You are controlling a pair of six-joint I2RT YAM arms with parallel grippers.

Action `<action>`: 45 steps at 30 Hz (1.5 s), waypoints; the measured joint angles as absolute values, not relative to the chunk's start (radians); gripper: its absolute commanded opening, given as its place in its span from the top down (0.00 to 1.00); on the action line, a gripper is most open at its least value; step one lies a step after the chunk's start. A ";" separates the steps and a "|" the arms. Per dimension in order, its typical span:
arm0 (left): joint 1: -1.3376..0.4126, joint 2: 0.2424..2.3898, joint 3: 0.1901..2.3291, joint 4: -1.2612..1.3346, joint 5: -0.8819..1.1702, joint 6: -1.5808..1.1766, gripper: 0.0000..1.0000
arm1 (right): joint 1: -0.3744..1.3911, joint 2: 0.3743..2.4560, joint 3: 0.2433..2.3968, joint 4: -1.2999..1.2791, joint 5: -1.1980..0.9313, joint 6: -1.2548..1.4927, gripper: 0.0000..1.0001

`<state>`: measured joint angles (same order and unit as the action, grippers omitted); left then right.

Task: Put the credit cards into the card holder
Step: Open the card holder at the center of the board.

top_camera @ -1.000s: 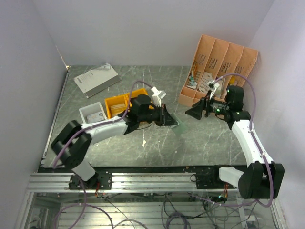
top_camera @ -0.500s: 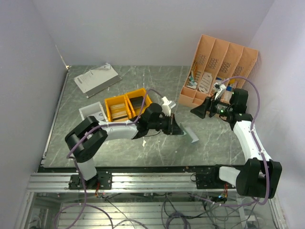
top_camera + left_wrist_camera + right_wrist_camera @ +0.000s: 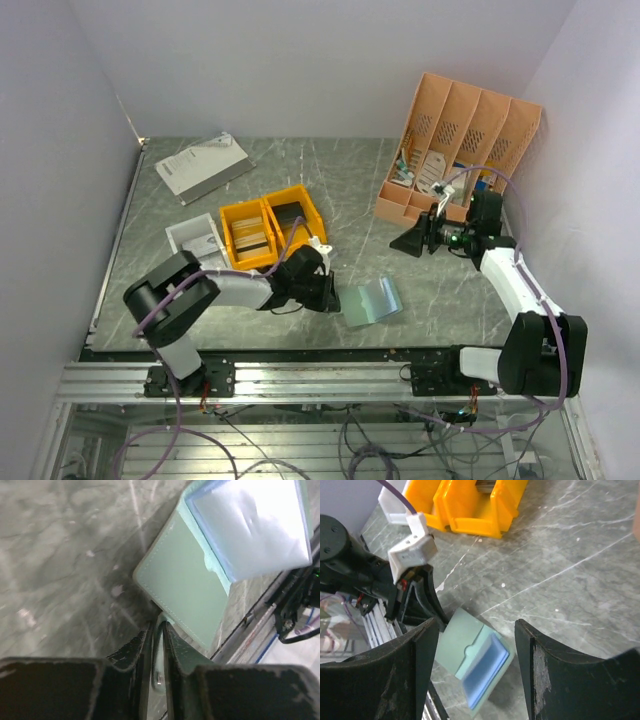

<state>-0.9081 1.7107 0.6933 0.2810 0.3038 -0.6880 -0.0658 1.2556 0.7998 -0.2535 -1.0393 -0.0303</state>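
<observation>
The card holder lies opened out near the table's front edge, grey-green with a light blue inside. My left gripper is low at its left corner. In the left wrist view the jaws stand only a thin slit apart, with the edge of the holder reaching into it. My right gripper hangs open above the table, right of centre. It looks down on the holder, with nothing between its fingers. Flat stacks lie in the yellow bins. I cannot tell whether they are the credit cards.
A peach desk organiser stands at the back right, just behind my right arm. A white tray sits left of the yellow bins, and a grey booklet lies at the back left. The metal rail runs just beyond the holder's front side.
My left arm swung down and toward the front edge with the card holder, which now lies opened flat. The right gripper shifted slightly left and its jaws narrowed a little.
</observation>
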 measured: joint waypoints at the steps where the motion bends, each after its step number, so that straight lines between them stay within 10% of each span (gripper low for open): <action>1: -0.908 1.684 0.690 0.240 0.276 -0.682 0.70 | -0.059 1.256 0.793 -0.251 -1.040 -0.030 0.40; 30: -0.925 1.060 0.765 -0.150 -0.097 -0.659 0.56 | 0.099 1.278 0.573 -0.179 -0.959 0.134 0.54; 45: -1.116 1.614 1.023 -0.052 0.037 -0.701 0.74 | 0.098 1.291 0.554 -0.275 -0.844 0.188 0.61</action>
